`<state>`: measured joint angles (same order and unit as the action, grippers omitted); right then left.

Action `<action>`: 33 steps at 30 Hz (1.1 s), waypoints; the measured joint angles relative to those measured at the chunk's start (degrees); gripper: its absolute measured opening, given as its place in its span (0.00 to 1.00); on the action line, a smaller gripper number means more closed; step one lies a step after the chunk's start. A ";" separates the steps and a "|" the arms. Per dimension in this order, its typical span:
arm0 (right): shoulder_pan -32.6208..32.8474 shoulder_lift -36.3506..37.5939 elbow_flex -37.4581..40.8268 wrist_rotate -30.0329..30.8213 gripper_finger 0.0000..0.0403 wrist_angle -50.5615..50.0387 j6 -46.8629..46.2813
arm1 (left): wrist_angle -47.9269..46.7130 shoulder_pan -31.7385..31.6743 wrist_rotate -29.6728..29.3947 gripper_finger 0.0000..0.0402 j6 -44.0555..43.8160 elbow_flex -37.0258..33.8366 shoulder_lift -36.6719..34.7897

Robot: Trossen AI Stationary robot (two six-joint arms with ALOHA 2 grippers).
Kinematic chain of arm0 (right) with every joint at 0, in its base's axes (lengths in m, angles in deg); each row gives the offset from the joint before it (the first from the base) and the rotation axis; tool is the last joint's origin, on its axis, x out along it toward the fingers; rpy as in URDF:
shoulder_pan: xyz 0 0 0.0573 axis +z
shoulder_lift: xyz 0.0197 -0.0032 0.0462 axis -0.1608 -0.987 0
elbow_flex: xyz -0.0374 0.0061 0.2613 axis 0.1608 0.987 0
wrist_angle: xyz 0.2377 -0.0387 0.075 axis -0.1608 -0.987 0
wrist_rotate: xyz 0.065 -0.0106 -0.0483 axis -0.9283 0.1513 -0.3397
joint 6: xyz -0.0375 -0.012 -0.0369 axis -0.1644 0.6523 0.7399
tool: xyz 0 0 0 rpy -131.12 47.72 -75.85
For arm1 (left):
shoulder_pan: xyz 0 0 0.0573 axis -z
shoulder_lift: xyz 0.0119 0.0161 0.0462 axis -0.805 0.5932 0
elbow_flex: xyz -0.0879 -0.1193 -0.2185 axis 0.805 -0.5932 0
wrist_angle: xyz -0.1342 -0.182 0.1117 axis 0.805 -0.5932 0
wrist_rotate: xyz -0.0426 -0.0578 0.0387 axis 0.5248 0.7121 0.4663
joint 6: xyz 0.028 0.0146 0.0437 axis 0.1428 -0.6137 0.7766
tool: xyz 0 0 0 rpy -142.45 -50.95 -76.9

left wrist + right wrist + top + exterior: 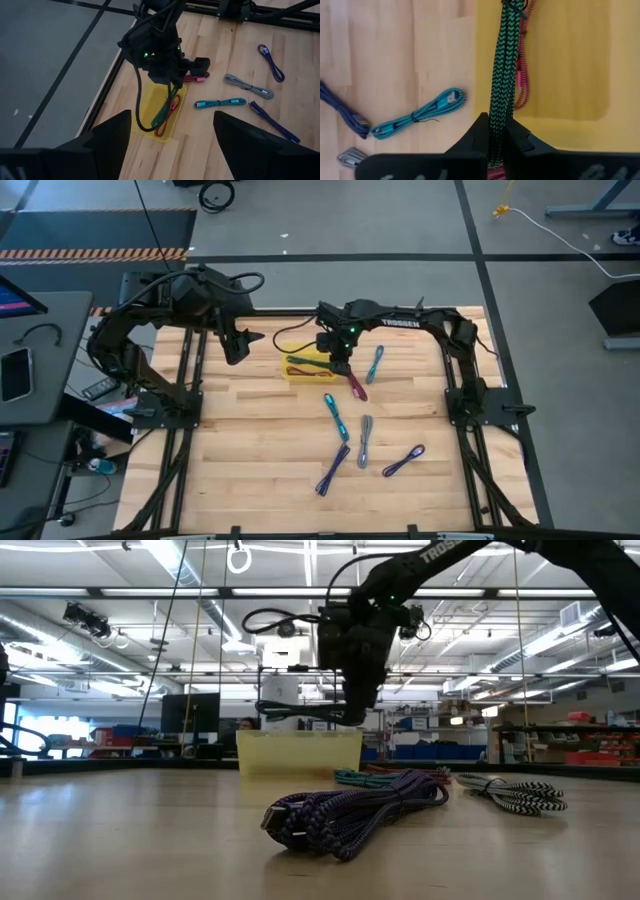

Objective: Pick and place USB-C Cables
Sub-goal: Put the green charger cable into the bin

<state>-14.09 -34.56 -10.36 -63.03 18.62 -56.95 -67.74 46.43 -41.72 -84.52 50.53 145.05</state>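
Held in the right gripper (pixel 496 142), the green cable (pixel 504 70) is seen as a soft, light, braided bundle: it sticks out nearly level from the fingers and is expected to bend and swing easily, not to slip much, because the braid is rough. It is clamped between the closed fingers near one end of the fold; a hold at the middle of a bundle is judged better, so that both ends drop evenly. The green cable is held just over the yellow tray (pixel 570 60), at the far side of the table.

Inside the yellow tray a red cable (pixel 522 85) is already lying, beside the place where the green one is lowered. Nothing else can be made out in it.

On the wood, outside the tray, a maroon cable (pixel 357 387) lies just beside it, and two teal-blue cables (pixel 336 416), a grey cable (pixel 365 441) and two purple cables (pixel 333 469) are spread nearer the front. The left gripper (pixel 237 345) is waiting with its fingers wide apart and empty, raised at the left of the tray.
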 joint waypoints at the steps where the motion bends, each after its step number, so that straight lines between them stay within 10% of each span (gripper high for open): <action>1: 0.11 0.01 0.00 -0.43 0.06 0.16 0.38 | 0.00 0.00 0.00 0.72 0.00 0.00 0.00; 33: -0.07 -4.66 0.04 -0.07 0.06 0.86 2.01 | 0.04 0.00 0.00 0.72 -0.52 -0.02 0.00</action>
<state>-14.16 -39.22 -10.31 -63.10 19.48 -54.94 -67.69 46.43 -41.72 -85.04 50.50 145.05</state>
